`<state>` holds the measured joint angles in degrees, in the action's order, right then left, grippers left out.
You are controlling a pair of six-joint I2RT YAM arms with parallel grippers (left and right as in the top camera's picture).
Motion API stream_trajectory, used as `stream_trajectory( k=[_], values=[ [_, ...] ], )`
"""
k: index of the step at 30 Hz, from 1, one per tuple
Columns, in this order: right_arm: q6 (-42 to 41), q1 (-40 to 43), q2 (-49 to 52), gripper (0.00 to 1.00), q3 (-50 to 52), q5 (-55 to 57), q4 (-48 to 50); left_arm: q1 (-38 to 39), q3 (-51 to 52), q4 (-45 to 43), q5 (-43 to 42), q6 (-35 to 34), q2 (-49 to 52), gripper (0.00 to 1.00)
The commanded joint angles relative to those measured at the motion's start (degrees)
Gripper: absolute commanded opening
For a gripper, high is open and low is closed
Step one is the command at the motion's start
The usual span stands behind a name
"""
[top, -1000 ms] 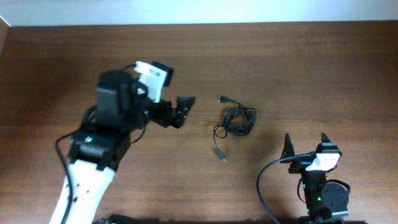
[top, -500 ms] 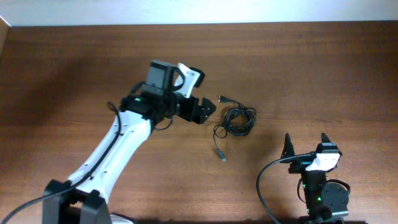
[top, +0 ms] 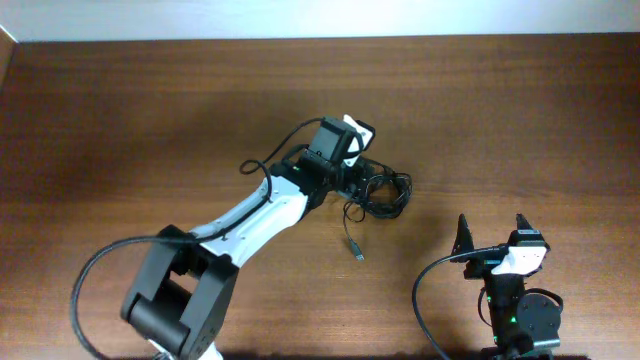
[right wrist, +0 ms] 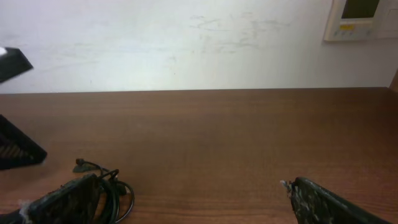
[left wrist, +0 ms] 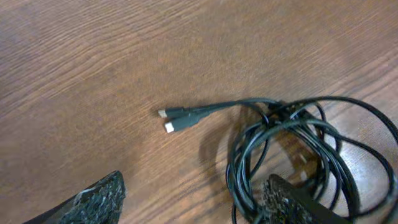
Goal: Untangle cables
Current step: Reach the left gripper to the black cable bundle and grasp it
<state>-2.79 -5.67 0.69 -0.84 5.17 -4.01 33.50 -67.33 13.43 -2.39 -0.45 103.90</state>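
The only writing you have is on a wall panel, high and to the right in the right wrist view, and its yellowish label is too small to read. Your cables lie bunched in a loose black coil on the desk, right at the left claw. In the left wrist view that claw is spread wide and grips nothing. The coil sits at its right finger, whose tip overlaps the loops, though you cannot tell whether it touches them. Two small plug ends on a pair of cords lie ahead of the gap between the fingers. One loose cord trails off from the coil and ends clear of both claws. Your right claw is also spread wide and empty. It is well apart from the cables, which show ahead of it and to its left.
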Motion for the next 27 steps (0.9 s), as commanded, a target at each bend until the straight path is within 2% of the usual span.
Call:
stream_trajectory(
  k=[1,5,7,18,21,22,23,27],
  values=[
    [0.0,-0.3,-0.4,0.98,0.5,0.9,0.0,1.3,-1.0,-1.4,-0.3,-0.4,3.0,0.63],
    [0.0,-0.3,-0.4,0.98,0.5,0.9,0.0,3.7,-1.0,-5.3,-2.2,-0.4,5.9,0.61],
    [0.0,-0.3,-0.4,0.98,0.5,0.9,0.0,4.0,-1.0,-5.8,-2.1,-0.4,7.2,0.55],
    [0.0,-0.3,-0.4,0.98,0.5,0.9,0.0,4.2,-1.0,-8.6,-2.3,-0.4,12.8,0.51],
    [-0.1,-0.3,-0.4,0.98,0.5,0.9,0.0,4.3,-1.0,-9.4,-2.3,-0.4,14.1,0.34],
    [0.0,-0.3,-0.4,0.99,0.5,0.9,0.0,4.3,-1.0,-9.3,-2.3,-0.4,14.1,0.19],
    [0.0,-0.3,-0.4,0.98,0.5,0.9,0.0,4.3,-1.0,-9.3,-2.3,-0.4,14.1,0.00],
    [-0.1,-0.3,-0.4,0.98,0.5,0.9,0.0,4.1,-1.0,-8.6,-2.3,-0.4,9.4,0.00]
  ],
)
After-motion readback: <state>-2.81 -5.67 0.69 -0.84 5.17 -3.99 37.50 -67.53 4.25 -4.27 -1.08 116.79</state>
